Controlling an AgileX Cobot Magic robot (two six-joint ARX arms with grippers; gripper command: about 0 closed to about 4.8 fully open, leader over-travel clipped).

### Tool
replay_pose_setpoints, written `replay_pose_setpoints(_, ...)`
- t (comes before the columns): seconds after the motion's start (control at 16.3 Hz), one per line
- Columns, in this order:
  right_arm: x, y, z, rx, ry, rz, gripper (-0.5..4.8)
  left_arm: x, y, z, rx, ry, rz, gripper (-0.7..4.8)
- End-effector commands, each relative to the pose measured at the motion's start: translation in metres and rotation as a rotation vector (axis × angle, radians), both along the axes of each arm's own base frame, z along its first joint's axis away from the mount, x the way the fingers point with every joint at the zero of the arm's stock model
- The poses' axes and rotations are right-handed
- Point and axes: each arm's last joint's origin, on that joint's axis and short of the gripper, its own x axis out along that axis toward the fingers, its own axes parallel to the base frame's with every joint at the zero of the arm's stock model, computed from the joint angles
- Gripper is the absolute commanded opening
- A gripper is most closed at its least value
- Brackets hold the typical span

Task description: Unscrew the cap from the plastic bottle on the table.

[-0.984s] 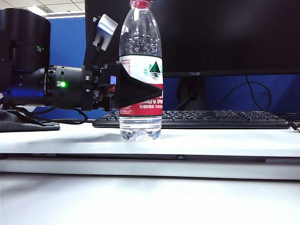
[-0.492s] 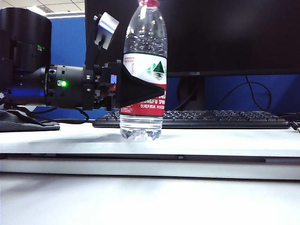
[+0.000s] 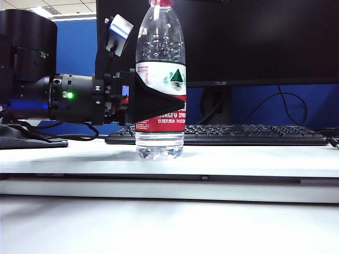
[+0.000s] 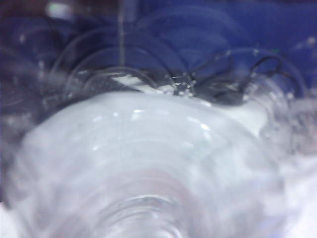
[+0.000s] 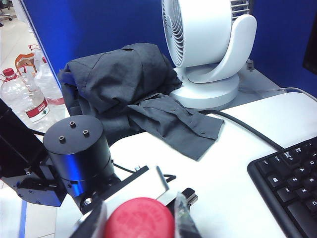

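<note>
- Plastic bottle (image 3: pixel 159 84): tall, clear and ribbed, with a glossy red and white label, standing upright on the smooth white worktop (image 3: pixel 249 159), near its front edge.
- Left claw (image 3: pixel 153 100): matte black wedge-shaped fingers clamped on the bottle's labelled middle from the left.
- Cap (image 5: pixel 139 218): low red disc, finely textured, seen from above between the right claw's (image 5: pixel 141 218) two clear fingertips; whether they press it I cannot tell.
- Behind: black keyboard (image 3: pixel 238 133), dark monitor (image 3: pixel 254 37).
- Farther off: crumpled grey shirt (image 5: pixel 133 91), rounded white fan (image 5: pixel 208 49).
</note>
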Motion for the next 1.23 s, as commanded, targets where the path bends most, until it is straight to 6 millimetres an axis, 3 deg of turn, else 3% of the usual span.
replay_pose_setpoints(0.06,-0.005,-0.001,-0.032,-0.13,0.24,0.006,0.73,0.0,0.0,-0.001,0.001,0.023,0.006,2.77)
replay_pose_setpoints(0.18,-0.004,-0.001,-0.031,-0.11,0.246,-0.007,0.79,0.0,0.0,-0.001,0.001,0.022,0.007,2.77)
replay_pose_setpoints(0.37,-0.003,-0.001,-0.028,-0.098,0.243,-0.045,2.26,0.0,0.0,-0.001,0.002,0.022,0.007,2.76)
replay_pose_setpoints(0.74,-0.015,-0.01,0.001,0.002,0.133,-0.1,2.26,0.0,0.0,-0.001,0.002,0.022,0.008,2.77)
replay_pose_setpoints(0.98,-0.031,-0.02,0.021,0.046,0.08,-0.259,2.36,0.001,0.0,-0.001,0.002,0.023,0.027,2.77)
replay_pose_setpoints(1.23,-0.062,0.003,0.032,0.059,-0.037,-0.545,2.38,0.001,0.0,-0.001,0.002,0.023,0.026,2.77)
